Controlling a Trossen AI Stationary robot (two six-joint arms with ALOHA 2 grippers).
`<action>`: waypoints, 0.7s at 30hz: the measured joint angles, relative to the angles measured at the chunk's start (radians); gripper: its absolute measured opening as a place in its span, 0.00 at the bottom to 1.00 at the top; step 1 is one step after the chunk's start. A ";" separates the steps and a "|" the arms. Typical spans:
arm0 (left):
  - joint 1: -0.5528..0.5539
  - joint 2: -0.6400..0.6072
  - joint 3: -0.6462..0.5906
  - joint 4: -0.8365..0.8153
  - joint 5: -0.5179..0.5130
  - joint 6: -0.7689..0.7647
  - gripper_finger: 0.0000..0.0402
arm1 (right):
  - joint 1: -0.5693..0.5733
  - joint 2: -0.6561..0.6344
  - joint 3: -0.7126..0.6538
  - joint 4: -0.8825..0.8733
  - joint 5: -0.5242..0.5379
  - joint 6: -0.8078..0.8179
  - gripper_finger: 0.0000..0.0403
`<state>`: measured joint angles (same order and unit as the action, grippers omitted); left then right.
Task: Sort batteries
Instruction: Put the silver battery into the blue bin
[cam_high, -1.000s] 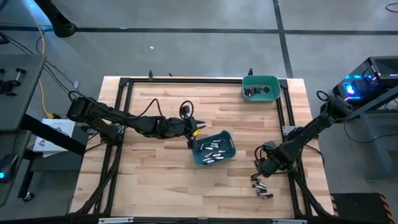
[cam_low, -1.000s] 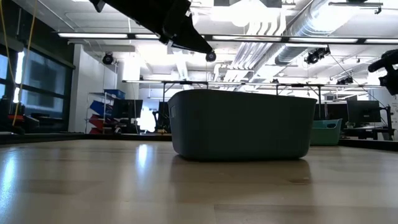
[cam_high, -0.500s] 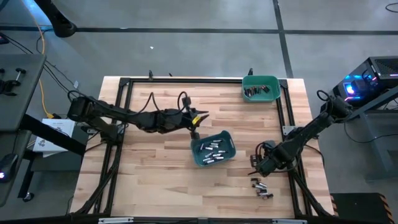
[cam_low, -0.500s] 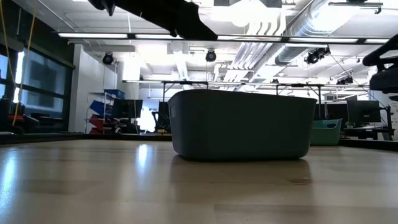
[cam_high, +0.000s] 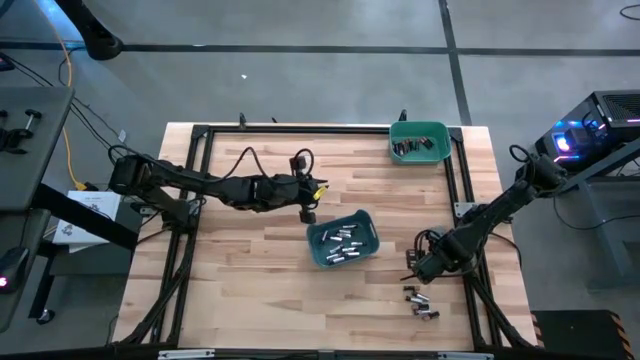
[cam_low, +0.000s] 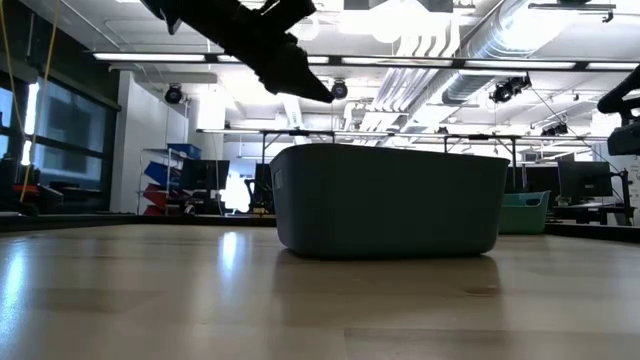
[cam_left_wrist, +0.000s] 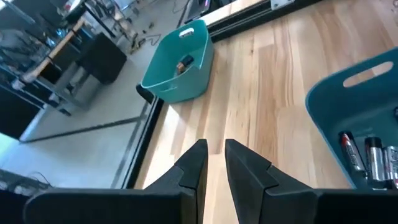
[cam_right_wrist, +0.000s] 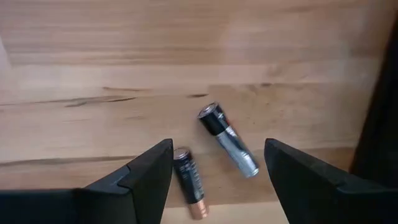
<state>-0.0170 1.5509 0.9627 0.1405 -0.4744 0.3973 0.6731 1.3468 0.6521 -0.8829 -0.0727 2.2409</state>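
Observation:
Several silvery and dark batteries lie in a teal bin near the table's middle. A few more lie in a second teal bin at the far edge. My left gripper hangs just off the near bin's far-left corner. Its fingers stand open by a narrow gap with nothing between them. My right gripper points down, wide open, above loose batteries on the wood at the near right. Two of them lie flat below the gap between its fingers, untouched.
Black frame rails run along the table's edges. In the low view the near bin fills the middle, with the left arm above it. Bare wood lies across the table's near left.
My left gripper has drawn back from the near bin's far-left corner toward the table's far edge, rolling about its own axis, its narrow gap unchanged. My right gripper has stayed above the loose batteries and turned a little about its downward axis.

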 joint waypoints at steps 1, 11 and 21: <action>0.000 0.000 0.000 -0.004 0.000 -0.010 0.12 | 0.000 0.000 0.000 -0.010 0.000 -0.017 0.61; -0.012 0.000 0.000 0.027 0.057 -0.196 0.12 | 0.000 0.000 -0.060 -0.011 0.036 -0.248 0.37; -0.006 0.000 0.000 0.059 0.054 -0.203 0.12 | -0.001 -0.008 -0.119 0.074 0.029 -0.266 0.26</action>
<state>-0.0228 1.5509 0.9623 0.1995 -0.4200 0.1946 0.6721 1.3392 0.5335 -0.8087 -0.0441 1.9750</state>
